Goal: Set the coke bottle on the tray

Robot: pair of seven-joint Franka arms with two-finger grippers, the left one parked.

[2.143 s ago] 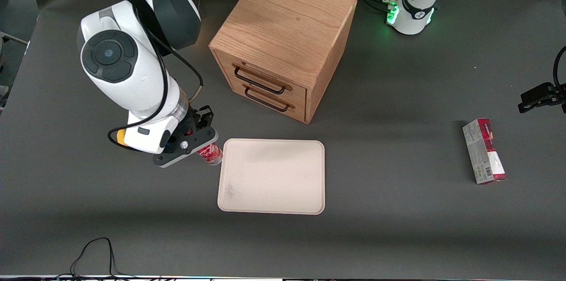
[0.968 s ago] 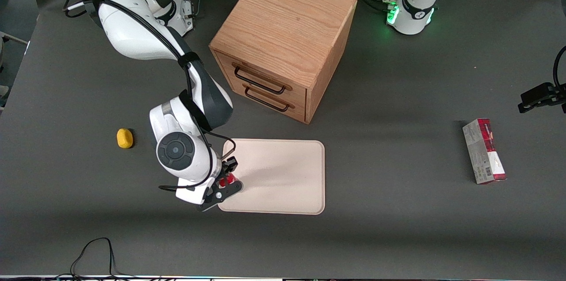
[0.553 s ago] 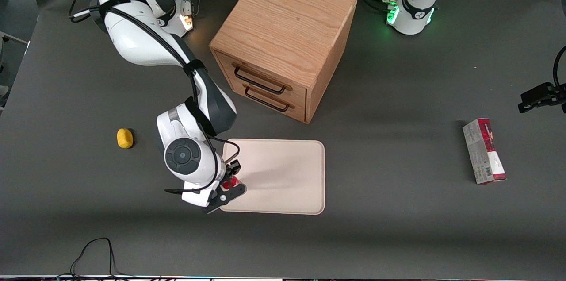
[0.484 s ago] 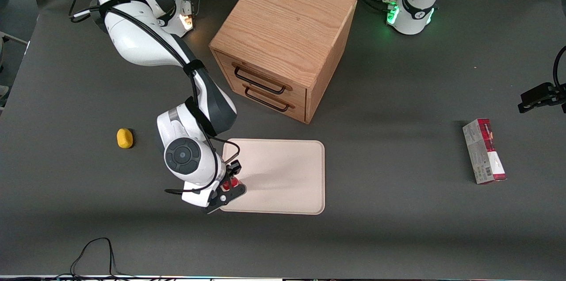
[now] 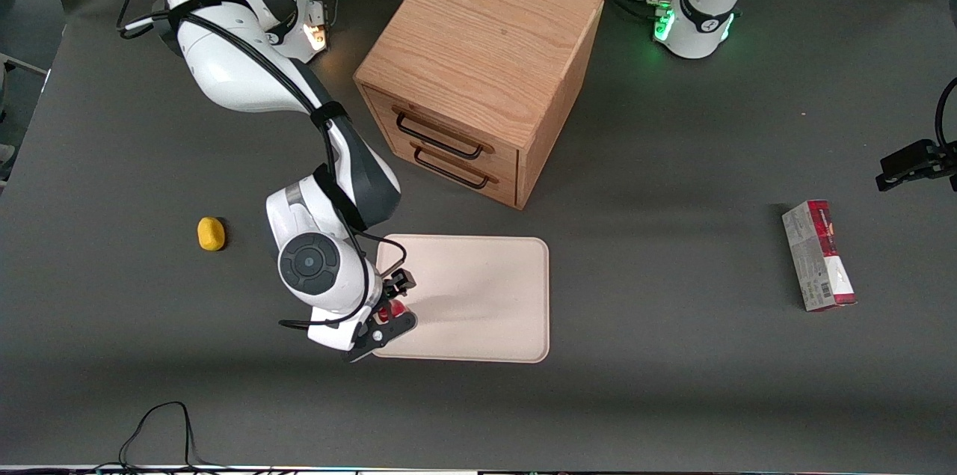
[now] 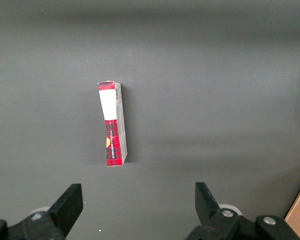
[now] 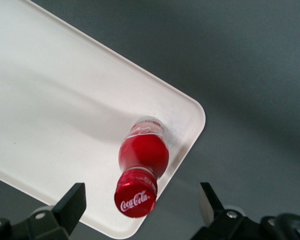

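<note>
While the coke bottle (image 7: 142,155) stands on the tray (image 7: 50,100), the tool (image 7: 142,202) hangs above it, fingers spread wide, gripping nothing.

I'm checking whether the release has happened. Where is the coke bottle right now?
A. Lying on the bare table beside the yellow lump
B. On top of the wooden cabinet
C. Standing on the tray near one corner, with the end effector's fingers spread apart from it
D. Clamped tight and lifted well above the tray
C: in the right wrist view the coke bottle stands on the tray near its rounded corner, and the end effector is open, its fingers clear of the bottle.
</note>
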